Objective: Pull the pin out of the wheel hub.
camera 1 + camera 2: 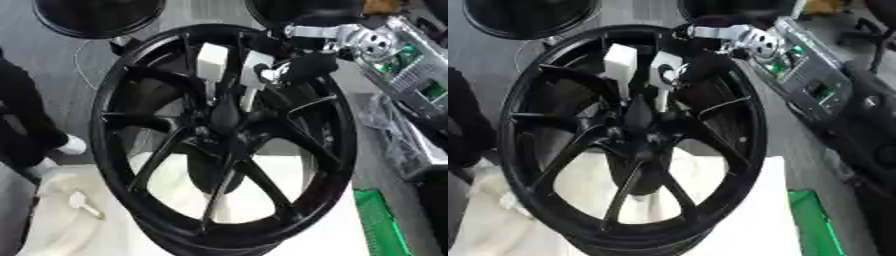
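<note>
Currently: my right robot hand (302, 67) at white pin (255, 70) above wheel hub (223, 120); best drawn straight outward, no twisting.

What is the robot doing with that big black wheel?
The robot is working on a black wheel that lies flat on a white cloth. Its right hand reaches in from the upper right, at one of two white-headed pins that stick up from the hub. Both pins are in the hub, but another is already out, lying on the cloth. The left hand is not in view.
</note>
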`<action>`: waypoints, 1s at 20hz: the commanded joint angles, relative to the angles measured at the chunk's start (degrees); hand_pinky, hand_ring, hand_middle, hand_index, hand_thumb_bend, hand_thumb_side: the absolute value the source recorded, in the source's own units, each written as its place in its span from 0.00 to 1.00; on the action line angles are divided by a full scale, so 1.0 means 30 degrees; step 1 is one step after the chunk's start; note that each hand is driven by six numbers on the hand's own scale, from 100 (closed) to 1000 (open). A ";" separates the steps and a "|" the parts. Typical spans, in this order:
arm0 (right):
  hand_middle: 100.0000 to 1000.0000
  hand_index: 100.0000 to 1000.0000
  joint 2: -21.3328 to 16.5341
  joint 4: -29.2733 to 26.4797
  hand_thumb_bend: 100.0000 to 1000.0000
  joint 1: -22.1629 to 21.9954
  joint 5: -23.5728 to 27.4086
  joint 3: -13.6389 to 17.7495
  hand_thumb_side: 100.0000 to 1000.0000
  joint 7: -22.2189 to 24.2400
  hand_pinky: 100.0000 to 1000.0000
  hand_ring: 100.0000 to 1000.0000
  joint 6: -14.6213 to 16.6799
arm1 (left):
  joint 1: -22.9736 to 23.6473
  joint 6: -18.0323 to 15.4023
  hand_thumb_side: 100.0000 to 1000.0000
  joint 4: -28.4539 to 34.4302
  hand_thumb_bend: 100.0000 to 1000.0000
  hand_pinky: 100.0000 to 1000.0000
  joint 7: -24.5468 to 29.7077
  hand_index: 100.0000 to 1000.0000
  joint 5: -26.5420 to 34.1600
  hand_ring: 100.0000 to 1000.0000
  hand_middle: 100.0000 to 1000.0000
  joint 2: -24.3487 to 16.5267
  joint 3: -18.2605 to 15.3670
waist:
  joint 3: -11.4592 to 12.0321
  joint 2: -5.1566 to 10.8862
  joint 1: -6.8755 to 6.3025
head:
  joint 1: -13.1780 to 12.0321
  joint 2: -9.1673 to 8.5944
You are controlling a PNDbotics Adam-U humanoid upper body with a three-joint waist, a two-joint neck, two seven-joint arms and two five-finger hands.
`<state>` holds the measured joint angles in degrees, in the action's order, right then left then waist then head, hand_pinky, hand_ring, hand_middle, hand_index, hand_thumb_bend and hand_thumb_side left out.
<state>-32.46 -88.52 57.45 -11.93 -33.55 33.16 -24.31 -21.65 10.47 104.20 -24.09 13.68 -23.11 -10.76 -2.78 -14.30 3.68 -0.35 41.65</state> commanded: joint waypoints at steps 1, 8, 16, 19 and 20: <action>0.86 0.93 -0.0349 0.0044 0.00 0.0254 -0.0175 0.0325 0.40 0.0026 0.92 0.89 0.0080 | -0.0262 -0.0027 0.72 0.0392 0.00 0.54 0.0079 0.70 0.0005 0.61 0.65 -0.0191 0.0006 | 0.0021 0.0246 -0.0071 | 0.0102 -0.0176; 0.85 0.93 -0.0301 0.0237 0.00 0.0204 -0.0203 0.0333 0.39 0.0095 0.91 0.88 0.0120 | -0.0310 -0.0014 0.72 0.0388 0.00 0.54 0.0132 0.70 0.0013 0.61 0.65 -0.0153 0.0036 | 0.0112 0.0205 -0.0046 | 0.0175 -0.0187; 0.83 0.93 -0.0267 0.0601 0.00 0.0115 -0.0223 0.0368 0.39 0.0196 0.90 0.86 0.0278 | -0.0347 -0.0011 0.72 0.0394 0.00 0.54 0.0148 0.70 0.0025 0.61 0.65 -0.0131 0.0027 | 0.0172 0.0137 -0.0042 | 0.0275 -0.0151; 0.82 0.93 -0.0248 0.0649 0.00 0.0095 -0.0225 0.0357 0.39 0.0257 0.90 0.86 0.0334 | -0.0370 -0.0006 0.72 0.0399 0.00 0.54 0.0155 0.70 0.0028 0.61 0.65 -0.0122 0.0035 | 0.0193 0.0130 -0.0040 | 0.0297 -0.0146; 0.82 0.93 -0.0242 0.0669 0.00 0.0083 -0.0219 0.0358 0.39 0.0273 0.89 0.85 0.0353 | -0.0376 -0.0009 0.72 0.0405 0.00 0.54 0.0161 0.70 0.0033 0.61 0.65 -0.0118 0.0038 | 0.0199 0.0129 -0.0037 | 0.0300 -0.0145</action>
<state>-32.45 -86.39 56.92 -12.33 -33.53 33.94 -23.49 -21.92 10.52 104.20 -23.82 13.82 -22.66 -10.73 -2.25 -14.78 3.77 0.36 41.64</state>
